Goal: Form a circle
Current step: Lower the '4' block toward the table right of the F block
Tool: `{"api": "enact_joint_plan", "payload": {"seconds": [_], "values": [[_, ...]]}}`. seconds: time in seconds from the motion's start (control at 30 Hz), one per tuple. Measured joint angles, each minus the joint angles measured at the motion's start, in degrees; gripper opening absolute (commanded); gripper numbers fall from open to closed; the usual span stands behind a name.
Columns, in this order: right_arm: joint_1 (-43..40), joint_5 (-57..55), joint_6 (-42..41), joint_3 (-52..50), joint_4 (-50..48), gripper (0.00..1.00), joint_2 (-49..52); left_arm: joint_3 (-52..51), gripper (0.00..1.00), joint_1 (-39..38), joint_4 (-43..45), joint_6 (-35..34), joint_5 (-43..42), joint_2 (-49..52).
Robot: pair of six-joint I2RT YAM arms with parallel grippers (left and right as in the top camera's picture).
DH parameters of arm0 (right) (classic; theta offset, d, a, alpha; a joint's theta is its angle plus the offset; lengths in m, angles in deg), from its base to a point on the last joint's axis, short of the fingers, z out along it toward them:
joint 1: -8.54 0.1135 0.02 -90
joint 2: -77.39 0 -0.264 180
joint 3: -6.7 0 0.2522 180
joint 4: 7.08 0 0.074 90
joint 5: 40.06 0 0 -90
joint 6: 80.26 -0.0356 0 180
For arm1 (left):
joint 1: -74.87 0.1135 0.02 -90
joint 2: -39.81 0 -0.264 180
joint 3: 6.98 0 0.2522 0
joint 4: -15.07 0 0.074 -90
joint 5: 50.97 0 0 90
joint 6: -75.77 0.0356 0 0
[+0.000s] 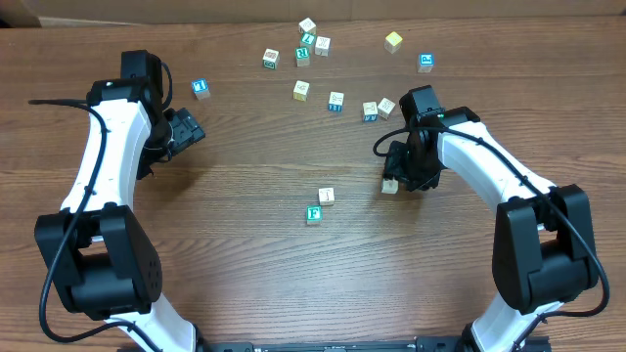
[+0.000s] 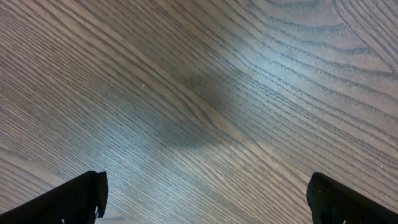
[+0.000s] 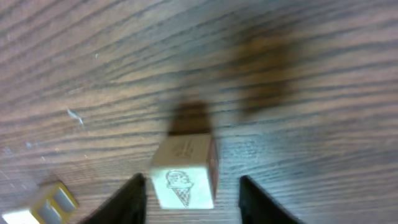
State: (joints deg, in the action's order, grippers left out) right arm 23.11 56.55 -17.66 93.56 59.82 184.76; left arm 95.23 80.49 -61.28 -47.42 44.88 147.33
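An ice-cream cube [image 3: 185, 177] rests on the table between the fingers of my right gripper [image 3: 194, 198], which is open, with a clear gap on the cube's right side. From overhead this cube [image 1: 390, 185] lies just under the right gripper [image 1: 399, 174]. A cream cube [image 1: 327, 197] and a green-faced cube [image 1: 314, 214] sit close together mid-table, left of it. No circle shows in any view. My left gripper [image 1: 188, 128] is open over bare wood at the left, its fingertips [image 2: 84, 199] wide apart.
Several loose cubes are scattered along the back, among them a yellow one [image 1: 393, 41], a blue-faced one [image 1: 425, 63] and another blue one [image 1: 201, 89] by the left arm. A yellow-edged cube [image 3: 53, 202] lies left of the right fingers.
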Motion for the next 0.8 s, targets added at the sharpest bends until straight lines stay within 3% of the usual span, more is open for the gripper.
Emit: {"api": "enact_joint_plan", "payload": {"seconds": [0.1,0.33,0.37,0.4,0.47,0.57,0.8], "values": [[0.0,-0.39,0.68,-0.04,0.0,0.99,0.0,0.0,1.0,0.0,0.0,0.0,0.02,0.0],[-0.02,-0.76,0.44,-0.04,-0.2,1.0,0.0,0.0,1.0,0.0,0.0,0.0,0.0,0.0],[0.0,-0.55,0.46,-0.04,-0.24,0.94,0.0,0.0,1.0,0.0,0.0,-0.02,0.0,0.0],[0.0,-0.42,0.48,-0.04,-0.15,0.8,0.0,0.0,1.0,0.0,0.0,-0.02,0.0,0.0],[0.0,-0.13,0.35,-0.04,0.09,0.63,0.0,0.0,1.0,0.0,0.0,0.0,0.02,0.0],[0.0,0.22,0.44,-0.07,0.57,0.58,0.0,0.0,1.0,0.0,0.0,0.0,0.0,0.0],[0.17,0.44,0.42,-0.07,0.52,0.57,0.0,0.0,0.99,0.0,0.0,0.0,0.0,0.0]]}}
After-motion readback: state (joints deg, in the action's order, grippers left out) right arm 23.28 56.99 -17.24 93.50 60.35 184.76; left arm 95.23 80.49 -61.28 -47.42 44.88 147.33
